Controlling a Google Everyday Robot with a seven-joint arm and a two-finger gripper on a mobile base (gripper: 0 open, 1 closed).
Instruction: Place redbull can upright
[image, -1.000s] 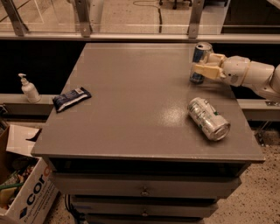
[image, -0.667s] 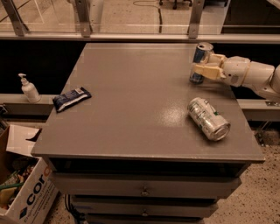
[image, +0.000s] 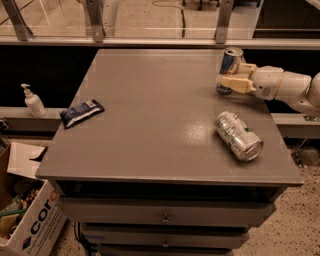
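Note:
The redbull can (image: 231, 60), slim with blue and silver panels and a silver top, stands upright or nearly so at the far right of the grey table (image: 150, 90). My gripper (image: 228, 81) reaches in from the right on a white arm (image: 282, 86). Its cream fingers (image: 235, 83) are open around the can's lower half, and the can's base seems to rest on the tabletop.
A fatter silver can with green markings (image: 238, 135) lies on its side in front of the gripper. A dark blue snack packet (image: 81, 112) lies at the table's left edge. A sanitiser bottle (image: 33, 101) and a cardboard box (image: 25, 220) are off the table to the left.

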